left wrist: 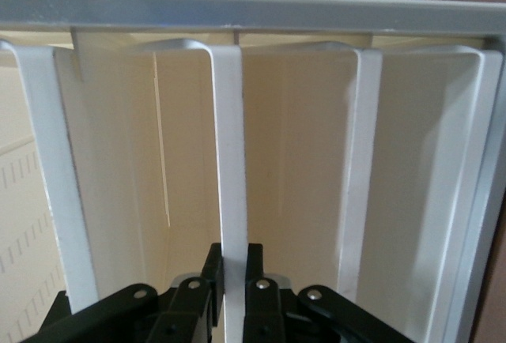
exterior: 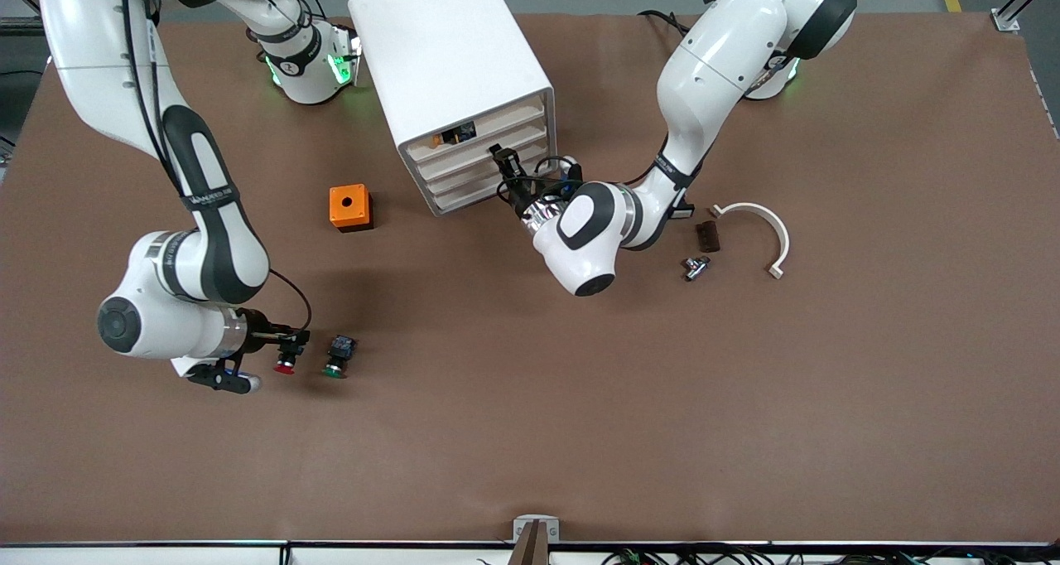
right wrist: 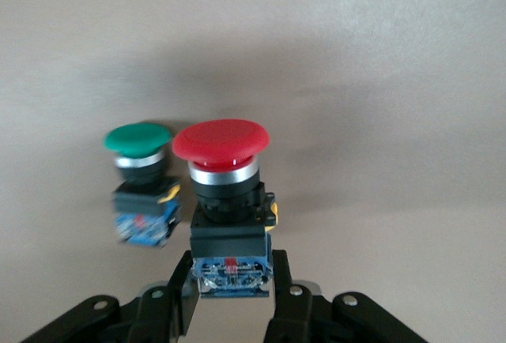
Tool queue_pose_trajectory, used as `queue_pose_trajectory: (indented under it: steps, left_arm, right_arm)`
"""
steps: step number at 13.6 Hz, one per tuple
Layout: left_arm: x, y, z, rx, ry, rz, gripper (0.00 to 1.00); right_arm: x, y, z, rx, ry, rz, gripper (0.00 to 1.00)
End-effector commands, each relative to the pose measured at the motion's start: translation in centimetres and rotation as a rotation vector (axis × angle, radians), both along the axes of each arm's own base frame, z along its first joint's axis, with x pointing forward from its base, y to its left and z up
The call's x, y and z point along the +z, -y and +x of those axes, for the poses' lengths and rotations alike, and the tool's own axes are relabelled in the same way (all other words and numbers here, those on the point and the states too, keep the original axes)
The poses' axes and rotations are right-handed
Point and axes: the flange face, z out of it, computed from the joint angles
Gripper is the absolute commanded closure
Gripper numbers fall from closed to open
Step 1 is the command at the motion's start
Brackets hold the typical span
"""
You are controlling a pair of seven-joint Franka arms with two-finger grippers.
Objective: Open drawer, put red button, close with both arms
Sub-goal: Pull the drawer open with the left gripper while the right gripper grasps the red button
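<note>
At the right arm's end of the brown table point(exterior: 580, 432), the right gripper point(right wrist: 231, 295) is pinching the red button point(right wrist: 225, 201) by its boxy black body, beside its green-capped twin point(right wrist: 141, 181). The left gripper point(left wrist: 234, 280) is clamping the drawer's point(exterior: 484, 157) thin white plastic lip on the boxy cabinet point(exterior: 439, 51).
</note>
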Motion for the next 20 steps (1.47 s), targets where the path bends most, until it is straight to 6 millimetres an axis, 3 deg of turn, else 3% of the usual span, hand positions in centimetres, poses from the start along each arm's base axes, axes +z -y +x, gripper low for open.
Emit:
queue_pose_trajectory:
  steps: [1,3,5,8,9,11,12,14,17,20]
  left_arm:
    - [0.2,-3.8,4.5,0.073,0.028,-0.042,1.00]
    - [0.9,-7.5,8.3,0.125,0.076,-0.105,1.00]
    - [0.9,-9.9,9.7,0.093,0.148,-0.148,1.00]
    - [2.7,-11.5,11.5,0.042,0.252,-0.140,0.93]
    - [3.1,-12.0,12.4,0.043,0.276,-0.139,0.78]
    - [3.2,-12.9,13.0,0.041,0.299,-0.162,0.16]
    - [3.2,-12.9,13.0,0.038,0.300,-0.162,0.01]
    - [3.7,-13.5,13.3,0.014,0.328,-0.145,0.01]
    - [4.7,-17.8,16.0,0.022,0.399,-0.155,0.01]
    - [7.0,-19.7,16.4,-0.160,0.544,-0.113,0.01]
  right_arm:
    - [6.5,-0.4,0.2,-0.015,0.021,0.028,0.99]
    - [10.4,-1.7,-0.4,-0.052,0.034,0.022,0.99]
    - [13.2,-3.8,-1.2,-0.116,0.018,0.008,0.99]
    - [17.5,-8.6,-2.7,-0.260,-0.001,-0.021,0.99]
    - [18.6,-9.6,-3.0,-0.305,-0.013,-0.029,0.99]
    - [20.6,-12.4,-3.6,-0.409,-0.042,-0.048,0.99]
    - [21.4,-13.9,-3.9,-0.468,-0.054,-0.054,0.99]
    - [21.7,-17.9,-5.0,-0.568,-0.074,-0.072,0.99]
    - [21.2,-22.9,-7.0,-0.676,-0.111,-0.105,0.99]
    - [20.1,-27.6,-9.0,-0.806,-0.131,-0.130,0.99]
